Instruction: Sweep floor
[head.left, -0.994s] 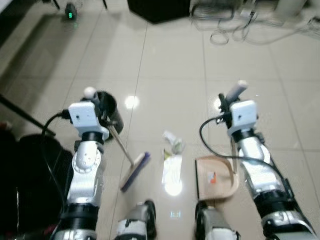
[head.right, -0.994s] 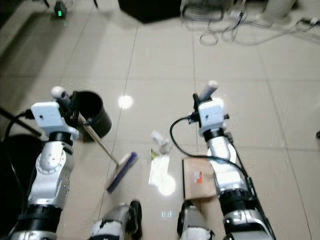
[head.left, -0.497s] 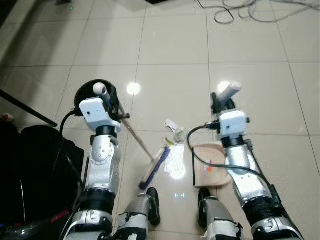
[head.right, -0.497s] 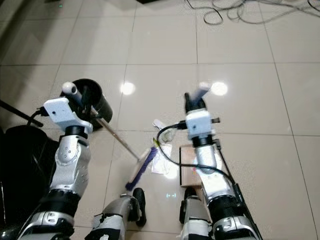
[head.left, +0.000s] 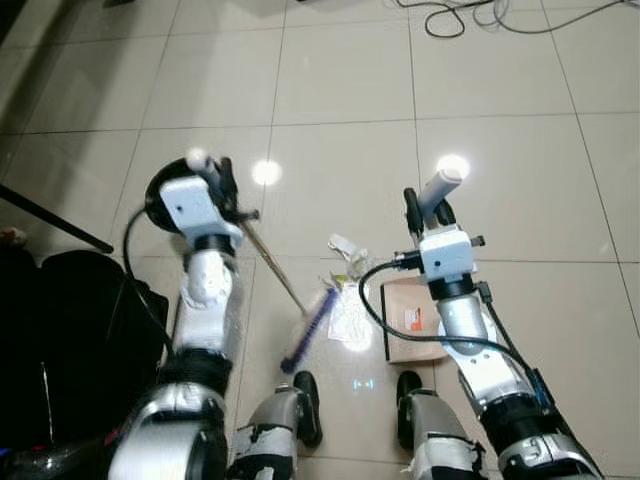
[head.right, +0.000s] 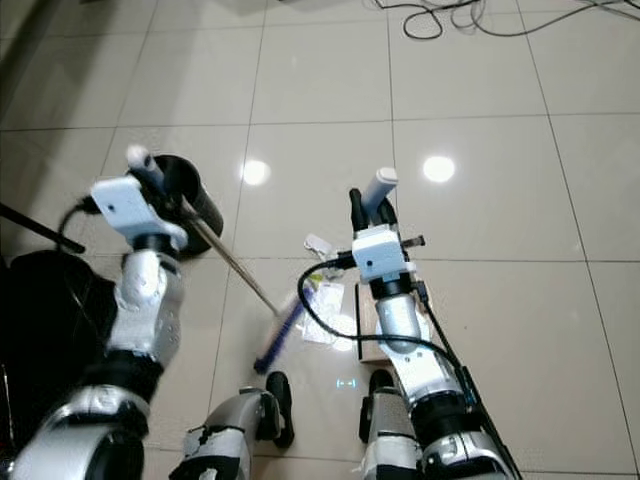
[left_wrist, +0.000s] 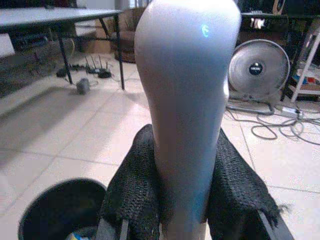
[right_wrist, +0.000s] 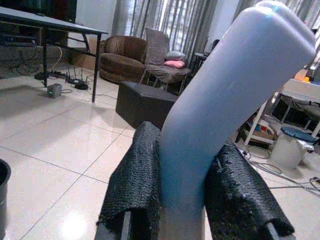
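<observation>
Broom and dustpan closing on a small heap of litter at the robot's feet.

The left gripper (left_wrist: 182, 200) is clamped on the pale grey broom handle (left_wrist: 187, 100); its purple brush head (head.left: 308, 333) rests low centre, touching the white paper scraps (head.left: 345, 300). The right gripper (right_wrist: 182, 205) is closed round the grey dustpan handle (right_wrist: 225, 105), with the tan flat dustpan (head.left: 415, 325) just beside the litter. Likely slip: a hard stroke scatters scraps past the pan or under the robot's feet (head.left: 300, 395). The round black bin (head.right: 190, 205) sits at middle left close to the broom arm, with the black bag (head.left: 70, 340) lower left; open tile lies ahead, and the cables (head.left: 480, 15) at the top edge are well apart.
</observation>
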